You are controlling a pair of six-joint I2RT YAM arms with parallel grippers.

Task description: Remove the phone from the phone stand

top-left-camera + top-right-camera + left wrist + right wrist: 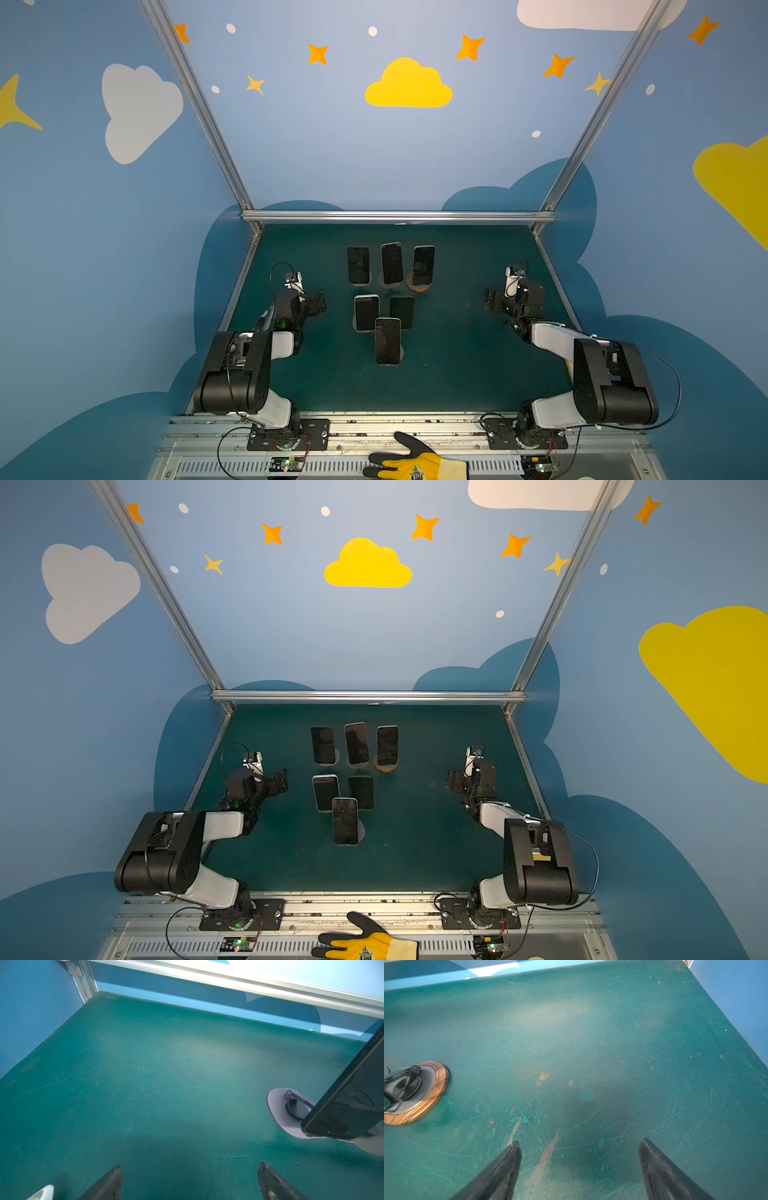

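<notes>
1. Six phones (387,340) are seen propped up on stands on the green table (457,374). The wood-rimmed stand (419,286) is taken as the landmark; the phone (424,264) at the right end of the back row is carried on it.
2. Two more phones are lined up to the left of that stand, and three are grouped nearer the robot than it. Which one is meant cannot be told.
3. The left gripper (318,301) is held well to the left of that stand, its jaws spread fully, with nothing between them.
4. The right gripper (492,299) is held well to the right of that stand, its jaws parted fairly wide, and nothing is held.
5. A phone is judged stiff, flat and moderately heavy, with a smooth glass face that is slippery and easily cracked.
6. Hold is best taken across the two long side edges, above the cradle, and the phone lifted upward; a sideways pull would likely drag or tip its stand.
</notes>
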